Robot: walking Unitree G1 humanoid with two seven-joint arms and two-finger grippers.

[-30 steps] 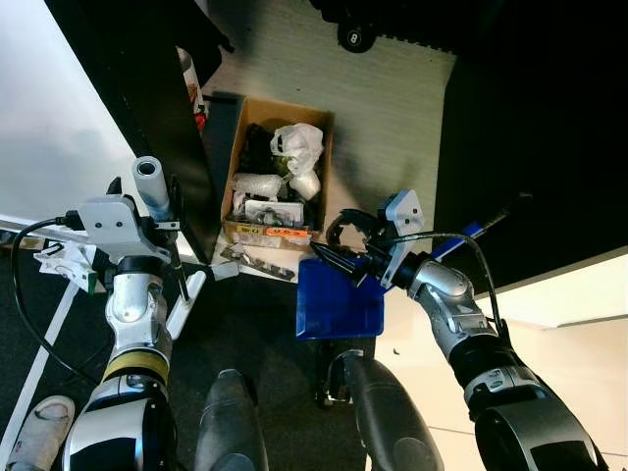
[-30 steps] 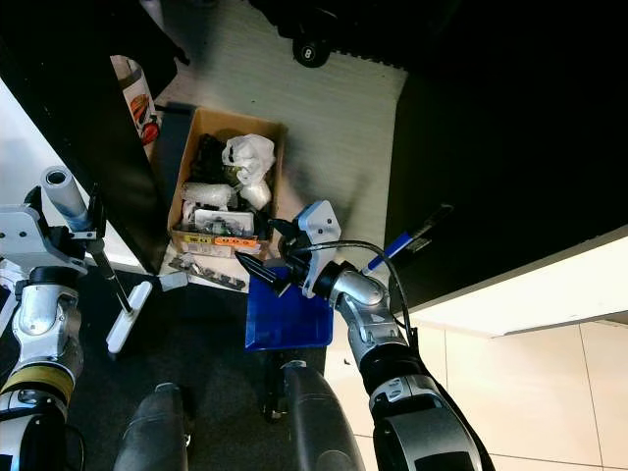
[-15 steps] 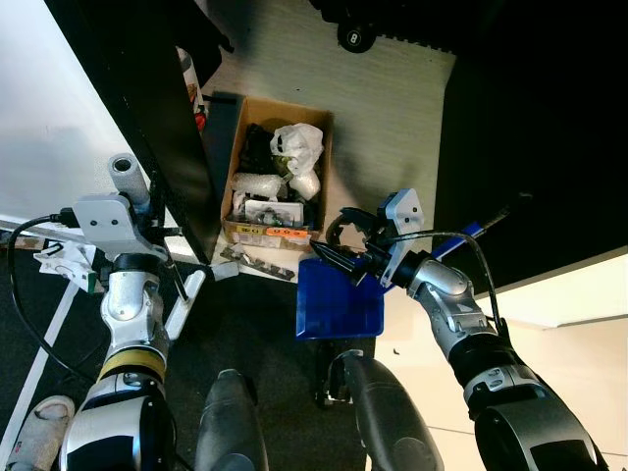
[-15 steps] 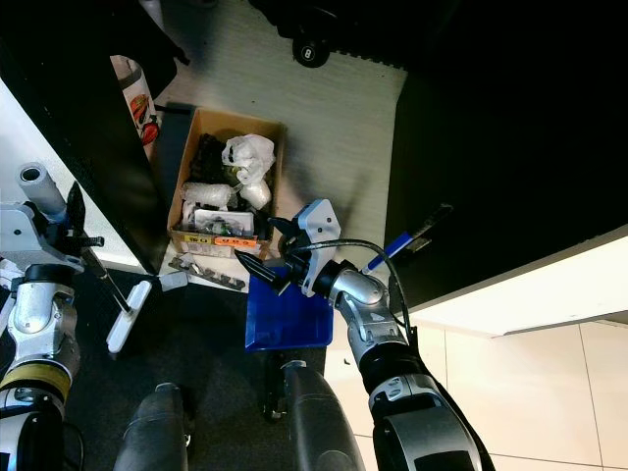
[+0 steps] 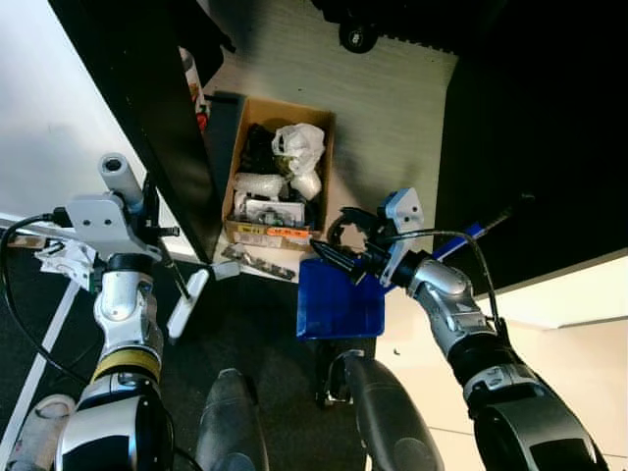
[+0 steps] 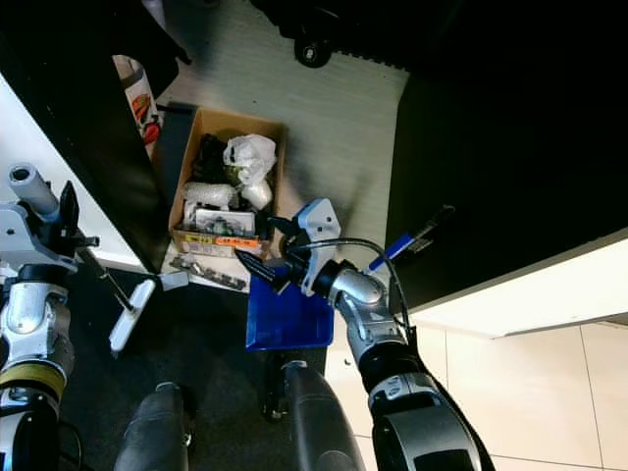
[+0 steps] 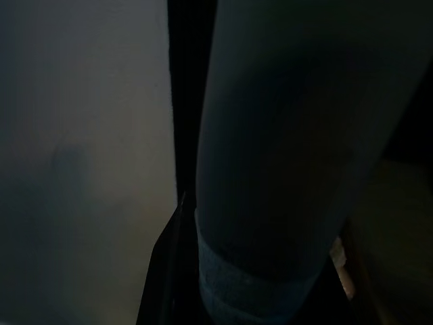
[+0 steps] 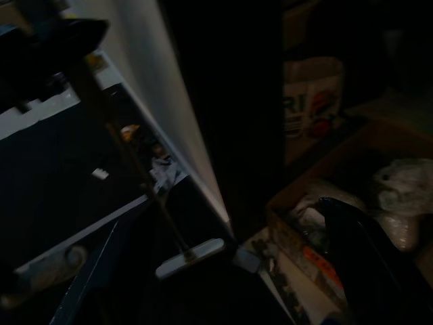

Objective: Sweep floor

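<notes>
Blue dustpan (image 5: pixel 339 304) under your right gripper (image 5: pixel 339 257), just below cardboard box (image 5: pixel 278 167); left gripper (image 5: pixel 147 211) clenches broom (image 5: pixel 186 302).

Clutter sitting on the floor
A cardboard box (image 5: pixel 280 167) is holding a white plastic bag (image 5: pixel 298 145) and packages.

"RI" can be read on the bag behind the box — the orange label (image 5: pixel 278 233) on the box (image 5: pixel 325 186) is too small.
</notes>
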